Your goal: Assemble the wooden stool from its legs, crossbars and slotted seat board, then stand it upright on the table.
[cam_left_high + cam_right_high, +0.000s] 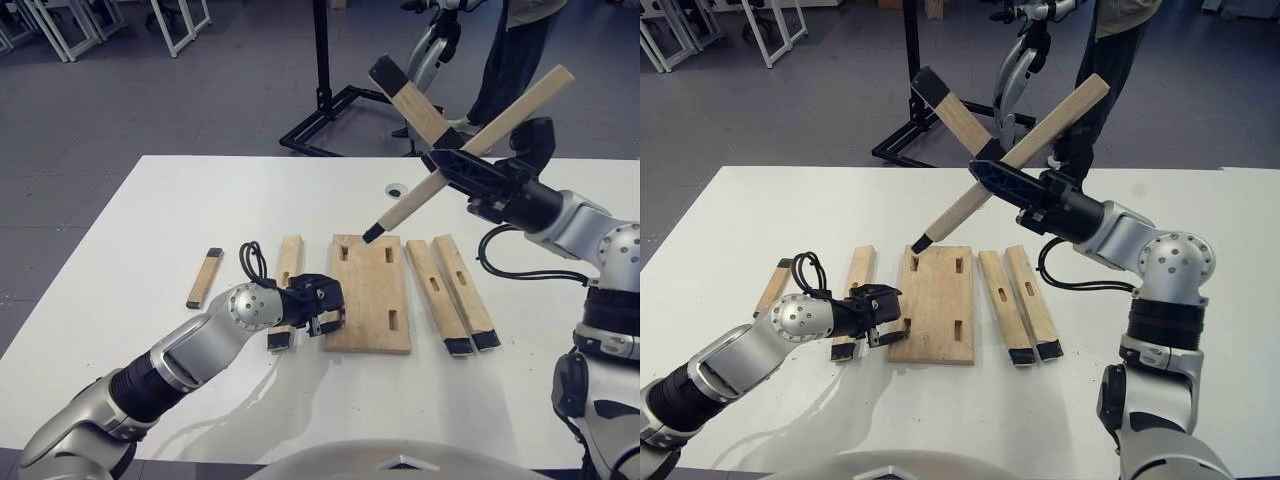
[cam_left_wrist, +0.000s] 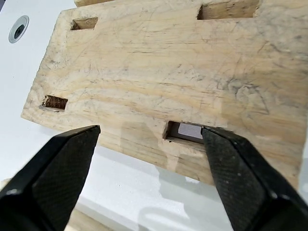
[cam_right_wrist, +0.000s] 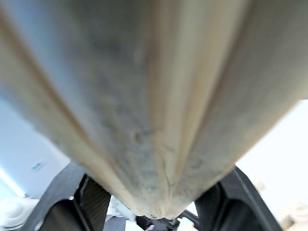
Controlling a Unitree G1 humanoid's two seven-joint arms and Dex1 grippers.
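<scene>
The right end effector (image 1: 458,163) grips the joined leg and crossbar, lower tip near the board (image 1: 368,300) far-left slot (image 1: 343,252); the left end effector (image 1: 325,318) is open.

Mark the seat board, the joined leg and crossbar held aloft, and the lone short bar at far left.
seat board (image 1: 368,290), left eye view, bare middle of its top face.
joined leg and crossbar, left eye view, lower stretch of the long leg.
short bar (image 1: 204,278), left eye view, its middle.
</scene>
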